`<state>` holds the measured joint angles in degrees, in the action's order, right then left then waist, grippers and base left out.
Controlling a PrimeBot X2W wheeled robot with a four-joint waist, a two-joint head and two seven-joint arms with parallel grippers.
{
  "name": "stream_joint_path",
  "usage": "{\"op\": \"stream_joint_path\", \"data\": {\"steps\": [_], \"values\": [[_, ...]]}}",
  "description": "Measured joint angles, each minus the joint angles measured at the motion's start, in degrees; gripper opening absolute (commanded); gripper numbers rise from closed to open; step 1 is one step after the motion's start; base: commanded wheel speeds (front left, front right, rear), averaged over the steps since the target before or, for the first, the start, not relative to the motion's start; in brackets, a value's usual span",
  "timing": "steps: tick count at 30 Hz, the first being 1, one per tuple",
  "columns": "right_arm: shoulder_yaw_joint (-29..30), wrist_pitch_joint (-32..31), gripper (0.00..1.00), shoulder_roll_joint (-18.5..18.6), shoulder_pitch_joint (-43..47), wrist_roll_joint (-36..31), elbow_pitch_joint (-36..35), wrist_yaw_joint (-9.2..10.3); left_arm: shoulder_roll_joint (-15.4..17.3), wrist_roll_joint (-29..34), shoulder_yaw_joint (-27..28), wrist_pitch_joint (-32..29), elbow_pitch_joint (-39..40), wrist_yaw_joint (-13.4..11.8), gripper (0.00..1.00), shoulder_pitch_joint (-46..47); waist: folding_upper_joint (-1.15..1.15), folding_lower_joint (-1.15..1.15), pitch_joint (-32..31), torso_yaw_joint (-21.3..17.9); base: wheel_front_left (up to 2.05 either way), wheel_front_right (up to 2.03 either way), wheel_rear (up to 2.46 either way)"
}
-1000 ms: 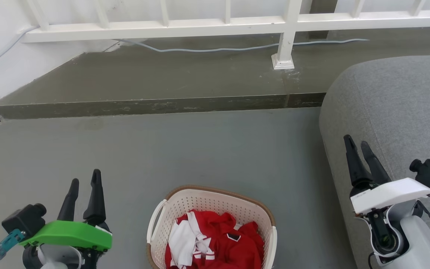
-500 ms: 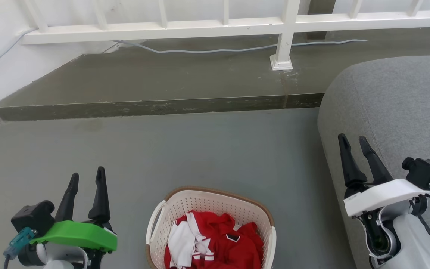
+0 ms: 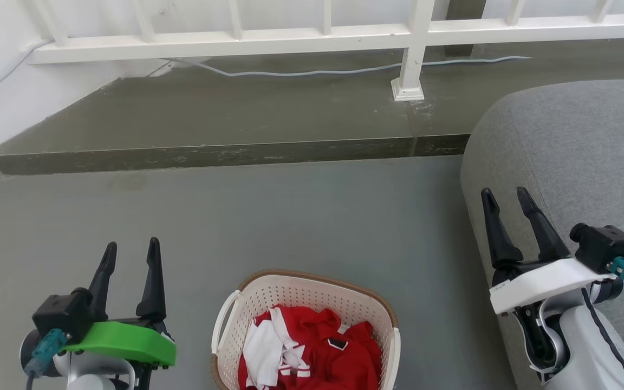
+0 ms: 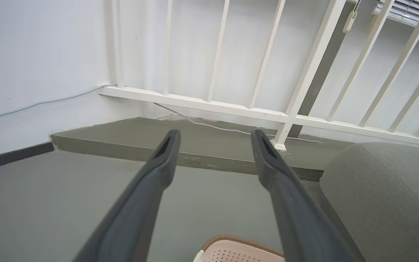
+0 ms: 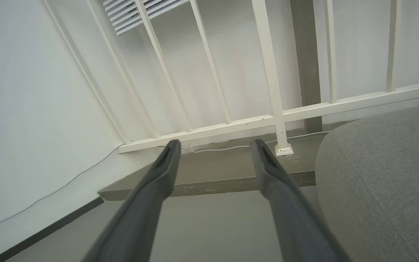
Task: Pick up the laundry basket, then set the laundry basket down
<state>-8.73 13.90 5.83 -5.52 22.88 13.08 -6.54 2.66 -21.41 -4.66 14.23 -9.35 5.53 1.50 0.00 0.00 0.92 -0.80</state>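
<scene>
Left pincer point(image 3: 131, 245) hangs open and empty, left of the basket point(image 3: 301, 295) and near its left handle point(image 3: 219, 324). I judge the fingers are spread to take that loop. The basket sits on the floor point(image 3: 290, 216) between my arms with red clothes point(image 3: 339, 357) inside, not yet lifted. Right pincer point(image 3: 504, 192) is open too, well apart at the sofa point(image 3: 588, 151) edge, so it should close in on the basket's right side first.

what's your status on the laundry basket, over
Left end effector open, empty. Right end effector open, empty, beside grey sofa. Laundry basket on floor, ungrasped, red clothes inside.
</scene>
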Motion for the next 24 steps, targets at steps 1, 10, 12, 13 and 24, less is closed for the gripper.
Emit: {"op": "stream_joint_path", "data": {"steps": [1,10,12,13,24], "values": [[0.0,0.4,1.00,-0.1,0.0,-0.7,-0.1,-0.01,0.0,1.1,0.0,0.0,0.1,0.0,1.00,0.0,0.00,0.00,0.0,0.0,0.00,0.00,0.00],[0.8,0.4,1.00,-0.5,0.0,-1.8,0.0,-0.19,-0.1,1.7,0.2,0.0,0.2,0.1,1.00,0.0,0.00,0.00,0.1,0.1,0.00,0.00,0.00],[1.0,0.4,1.00,-0.6,0.0,-1.8,0.0,-0.38,-0.1,1.7,0.3,0.0,0.2,0.1,1.00,0.0,0.00,0.00,0.2,0.1,0.00,0.00,0.00],[1.1,0.4,1.00,-0.6,0.0,-1.8,0.0,-0.51,-0.1,1.7,0.3,0.0,0.2,0.1,1.00,0.0,0.00,0.00,0.2,0.0,0.00,0.00,0.00],[1.5,0.4,1.00,-1.1,-0.2,-2.4,0.2,-0.51,-0.2,1.7,0.7,0.0,0.3,0.6,1.00,0.0,0.00,0.00,0.4,-0.2,0.00,0.00,0.00]]}}
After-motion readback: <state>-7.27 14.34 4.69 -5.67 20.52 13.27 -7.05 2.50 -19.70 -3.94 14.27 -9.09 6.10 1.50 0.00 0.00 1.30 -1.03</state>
